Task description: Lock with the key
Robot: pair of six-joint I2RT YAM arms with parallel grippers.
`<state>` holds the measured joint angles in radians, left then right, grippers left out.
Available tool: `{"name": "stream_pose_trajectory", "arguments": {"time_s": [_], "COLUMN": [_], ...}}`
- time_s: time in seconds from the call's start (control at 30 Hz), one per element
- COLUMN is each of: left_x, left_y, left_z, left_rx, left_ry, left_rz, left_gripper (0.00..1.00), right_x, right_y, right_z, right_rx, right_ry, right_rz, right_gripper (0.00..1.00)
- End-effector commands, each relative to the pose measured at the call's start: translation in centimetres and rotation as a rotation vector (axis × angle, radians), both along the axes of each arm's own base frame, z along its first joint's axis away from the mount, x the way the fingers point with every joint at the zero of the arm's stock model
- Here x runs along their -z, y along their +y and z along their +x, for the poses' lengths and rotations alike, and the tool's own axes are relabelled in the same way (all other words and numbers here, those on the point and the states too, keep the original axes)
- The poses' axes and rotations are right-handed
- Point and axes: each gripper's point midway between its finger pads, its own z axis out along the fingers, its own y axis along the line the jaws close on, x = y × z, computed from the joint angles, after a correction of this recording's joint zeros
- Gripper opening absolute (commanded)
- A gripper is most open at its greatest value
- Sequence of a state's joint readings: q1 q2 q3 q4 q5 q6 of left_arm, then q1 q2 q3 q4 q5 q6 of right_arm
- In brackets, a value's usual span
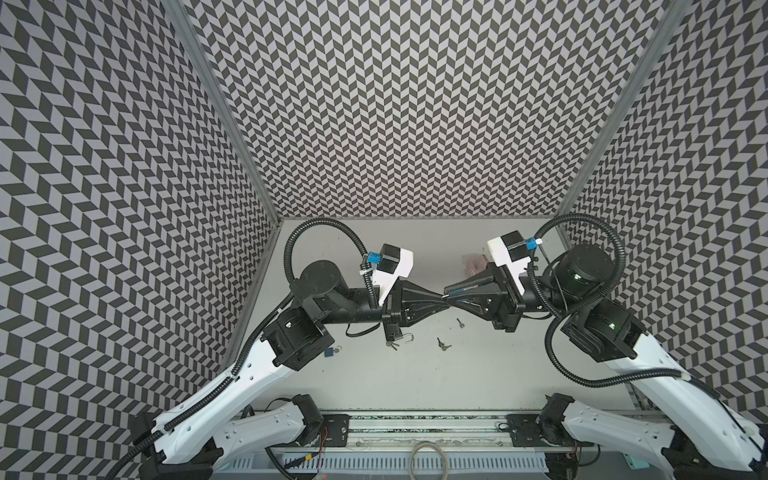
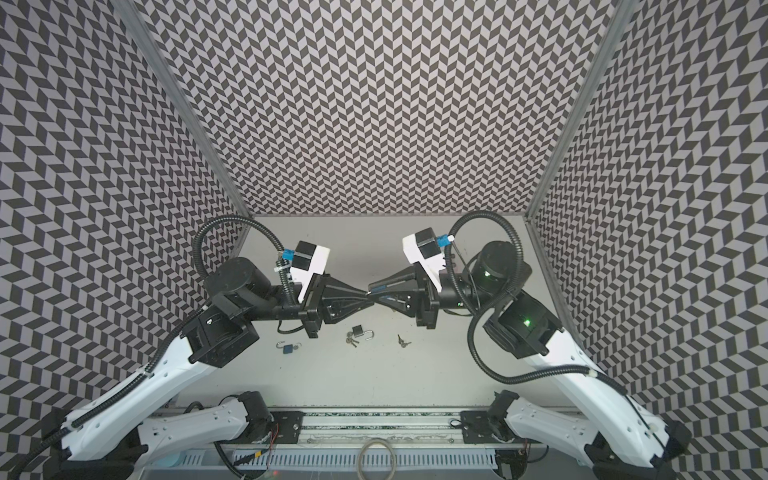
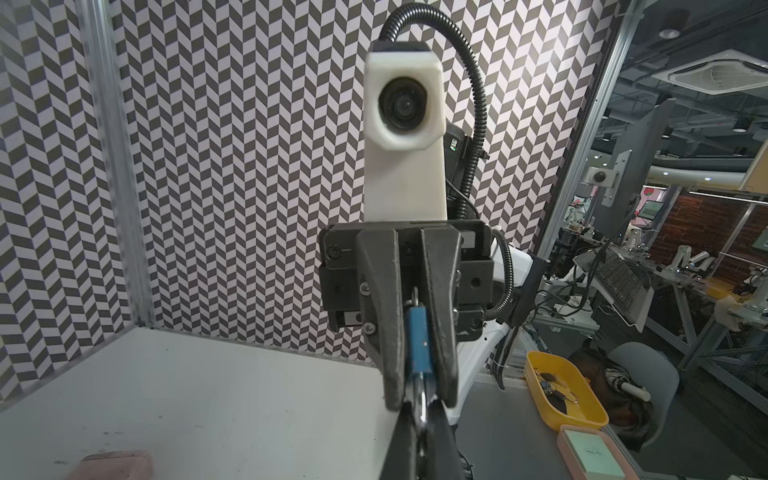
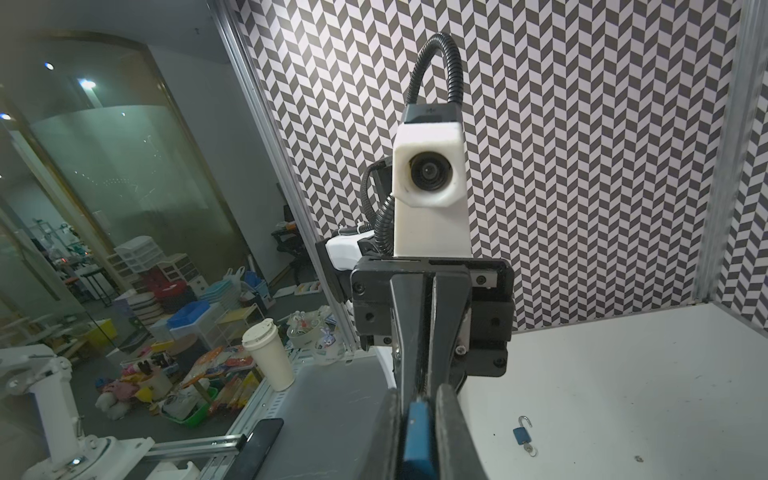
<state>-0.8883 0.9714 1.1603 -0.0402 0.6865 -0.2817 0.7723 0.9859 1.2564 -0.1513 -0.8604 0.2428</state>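
Far left on the table [image 2: 332, 386] we see a second blue lock [image 2: 287, 348], then a dark padlock [image 2: 357, 331], shackle open. Just above, our left tool [image 2: 360, 293] is pressed together on the silver shackle [image 3: 420, 409] of the blue padlock [image 3: 417, 349], up in mid-air, and our right tool [image 2: 375, 291] pinches its body; loose keys [image 2: 402, 340] lie on the table below it

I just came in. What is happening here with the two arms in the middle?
The two arms meet above the table over a blue padlock. The right gripper holds its body, and the left gripper is shut on its shackle. On the table below lie loose keys, a dark padlock and a second blue padlock, both with open shackles.
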Motion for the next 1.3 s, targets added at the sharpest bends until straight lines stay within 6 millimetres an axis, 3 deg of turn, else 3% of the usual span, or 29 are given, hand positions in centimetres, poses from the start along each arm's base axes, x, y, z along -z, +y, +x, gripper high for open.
{"name": "stream_pose_trajectory", "arguments": {"time_s": [0.0, 0.07, 0.17, 0.3, 0.57, 0.67, 0.97, 1.17, 1.27], "left_x": [-1.5, -1.4, -1.5, -1.3, -1.3, -1.0, -0.7, -0.6, -0.6], "left_y": [1.1, 1.4, 1.8, 2.2, 2.0, 2.0, 1.9, 2.3, 2.6], "left_z": [0.0, 0.0, 0.1, 0.0, -1.0, -1.1, -0.9, -0.6, -0.5], "left_rx": [-0.037, -0.041, -0.046, -0.04, 0.029, 0.035, 0.028, 0.006, -0.002], "left_ry": [-0.033, -0.032, -0.032, -0.031, -0.039, -0.036, -0.035, -0.035, -0.037], "left_rz": [-0.034, -0.034, -0.037, -0.034, -0.03, -0.024, -0.012, -0.01, -0.01], "left_gripper": [0.0, 0.0, 0.0, 0.0, 0.0, 0.0, 0.0, 0.0, 0.0], "right_x": [-1.7, -1.9, -2.1, -2.0, -1.9, -2.3, -2.6, -2.5, -2.4], "right_y": [-1.1, -1.5, -2.2, -2.8, -1.9, -1.8, -1.9, -2.1, -2.2], "right_z": [-1.0, -0.8, -0.4, 0.3, 0.7, 0.3, 0.1, -0.1, -0.2], "right_rx": [0.02, 0.056, 0.112, 0.187, 0.156, 0.132, 0.124, 0.128, 0.128], "right_ry": [-0.052, -0.058, -0.064, -0.071, -0.05, -0.055, -0.063, -0.076, -0.082], "right_rz": [0.061, 0.065, 0.075, 0.067, 0.041, 0.057, 0.074, 0.07, 0.064], "right_gripper": [0.36, 0.53, 0.64, 0.64, 0.62, 0.59, 0.32, 0.0, 0.0]}}
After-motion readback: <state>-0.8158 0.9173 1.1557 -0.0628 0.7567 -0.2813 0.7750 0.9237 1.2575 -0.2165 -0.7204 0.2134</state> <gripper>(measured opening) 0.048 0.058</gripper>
